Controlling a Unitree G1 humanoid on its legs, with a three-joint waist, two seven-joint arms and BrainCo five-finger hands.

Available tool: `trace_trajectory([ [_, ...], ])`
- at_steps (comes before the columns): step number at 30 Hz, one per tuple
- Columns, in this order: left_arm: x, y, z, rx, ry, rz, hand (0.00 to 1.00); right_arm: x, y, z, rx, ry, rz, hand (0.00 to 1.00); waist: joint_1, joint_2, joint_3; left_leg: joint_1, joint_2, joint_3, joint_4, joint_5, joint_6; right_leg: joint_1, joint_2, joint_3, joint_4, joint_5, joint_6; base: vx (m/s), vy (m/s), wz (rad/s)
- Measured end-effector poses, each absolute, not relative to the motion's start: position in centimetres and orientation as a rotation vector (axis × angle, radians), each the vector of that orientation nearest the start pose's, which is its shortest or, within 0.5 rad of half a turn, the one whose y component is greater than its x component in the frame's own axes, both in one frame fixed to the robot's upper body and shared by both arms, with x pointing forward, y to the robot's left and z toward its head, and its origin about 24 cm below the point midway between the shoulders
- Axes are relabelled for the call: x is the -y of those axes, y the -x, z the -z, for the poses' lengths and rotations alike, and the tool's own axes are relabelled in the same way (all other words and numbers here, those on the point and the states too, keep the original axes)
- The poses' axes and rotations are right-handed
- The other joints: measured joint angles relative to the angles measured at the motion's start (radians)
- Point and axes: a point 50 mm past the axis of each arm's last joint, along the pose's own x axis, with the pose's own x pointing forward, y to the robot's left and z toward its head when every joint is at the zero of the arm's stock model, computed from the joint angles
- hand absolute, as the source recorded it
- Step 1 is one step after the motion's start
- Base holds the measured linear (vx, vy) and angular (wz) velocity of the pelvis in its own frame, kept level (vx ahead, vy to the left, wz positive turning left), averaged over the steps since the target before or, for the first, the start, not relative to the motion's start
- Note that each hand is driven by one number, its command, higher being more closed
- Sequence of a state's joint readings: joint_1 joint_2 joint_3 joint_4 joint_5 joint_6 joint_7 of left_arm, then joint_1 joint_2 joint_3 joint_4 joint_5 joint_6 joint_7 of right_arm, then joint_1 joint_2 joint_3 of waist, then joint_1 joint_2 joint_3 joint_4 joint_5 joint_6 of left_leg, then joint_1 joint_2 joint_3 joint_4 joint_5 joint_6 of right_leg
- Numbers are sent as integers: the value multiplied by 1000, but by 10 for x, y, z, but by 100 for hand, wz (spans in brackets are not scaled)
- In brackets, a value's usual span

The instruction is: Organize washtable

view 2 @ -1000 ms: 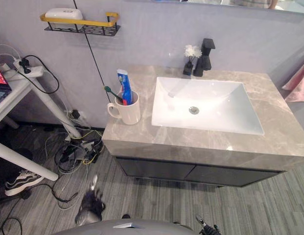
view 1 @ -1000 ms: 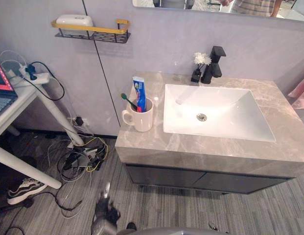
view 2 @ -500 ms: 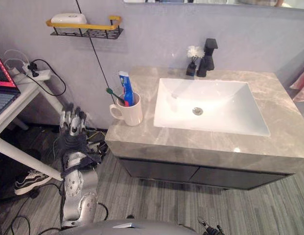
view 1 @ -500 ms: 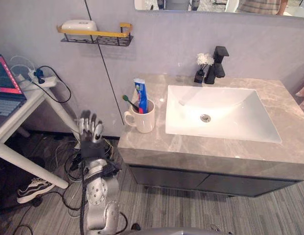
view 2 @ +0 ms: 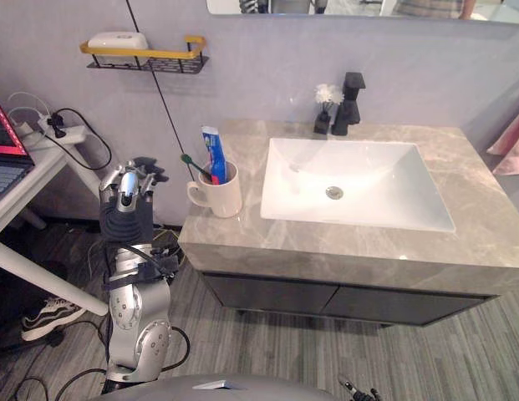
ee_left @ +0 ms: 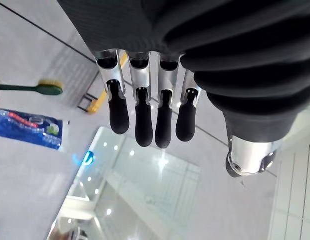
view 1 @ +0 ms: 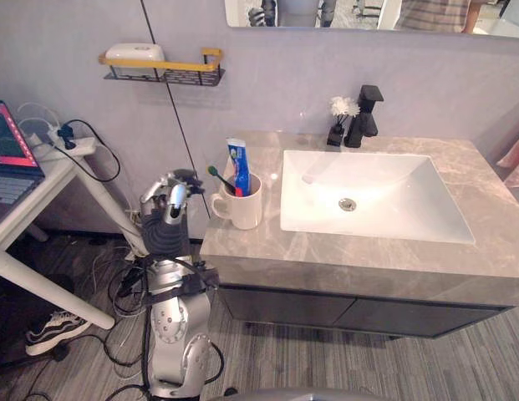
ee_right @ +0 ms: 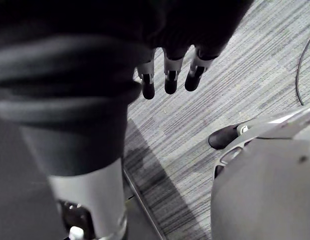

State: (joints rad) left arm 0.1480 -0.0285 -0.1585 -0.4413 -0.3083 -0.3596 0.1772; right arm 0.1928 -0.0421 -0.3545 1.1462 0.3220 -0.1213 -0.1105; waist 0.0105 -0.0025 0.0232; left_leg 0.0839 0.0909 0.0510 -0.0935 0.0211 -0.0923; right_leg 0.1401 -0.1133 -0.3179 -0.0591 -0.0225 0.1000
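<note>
A white mug point(view 1: 242, 205) stands on the left end of the marble counter point(view 1: 326, 251). It holds a blue toothpaste tube point(view 1: 237, 164) and a green toothbrush point(view 1: 219, 177). My left hand point(view 1: 170, 200) is raised just left of the mug, a little apart from it, with its fingers point(ee_left: 137, 120) curled and nothing in them. Its wrist view looks past the fingers at the toothbrush point(ee_left: 30, 89) and the tube point(ee_left: 27, 130). My right hand point(ee_right: 169, 82) hangs low over the grey floor with straight fingers and holds nothing.
A white sink point(view 1: 368, 196) is set in the counter, with a black tap point(view 1: 365, 113) and a small vase of white flowers point(view 1: 340, 117) behind it. A yellow-railed wall shelf point(view 1: 167, 67) carries a white soap box point(view 1: 135, 52). At the left are a white desk point(view 1: 25, 200) and floor cables point(view 1: 125, 284).
My left arm has risen from near the floor to beside the mug, and its fingers have gone from straight to curled. The camera has shifted a little.
</note>
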Motion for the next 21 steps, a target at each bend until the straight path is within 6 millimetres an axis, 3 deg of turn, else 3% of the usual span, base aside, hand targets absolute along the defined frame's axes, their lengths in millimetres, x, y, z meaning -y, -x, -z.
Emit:
trace_trajectory([
  [7, -124, -204, -135, 579, 490, 29, 100, 216, -24, 170, -1145, -331, 730, 0, -1, 0, -3, 2, 1, 1, 0, 0, 0, -2, 0, 2, 4, 0, 0, 0, 0, 0],
  [21, -98, -219, -55, 177, 316, 177, 100, 217, -26, 169, -1149, -300, 708, 0, -9, -2, -22, 17, 2, 9, -7, 1, 0, 3, 2, 2, -5, 0, 0, 1, -1, -1],
])
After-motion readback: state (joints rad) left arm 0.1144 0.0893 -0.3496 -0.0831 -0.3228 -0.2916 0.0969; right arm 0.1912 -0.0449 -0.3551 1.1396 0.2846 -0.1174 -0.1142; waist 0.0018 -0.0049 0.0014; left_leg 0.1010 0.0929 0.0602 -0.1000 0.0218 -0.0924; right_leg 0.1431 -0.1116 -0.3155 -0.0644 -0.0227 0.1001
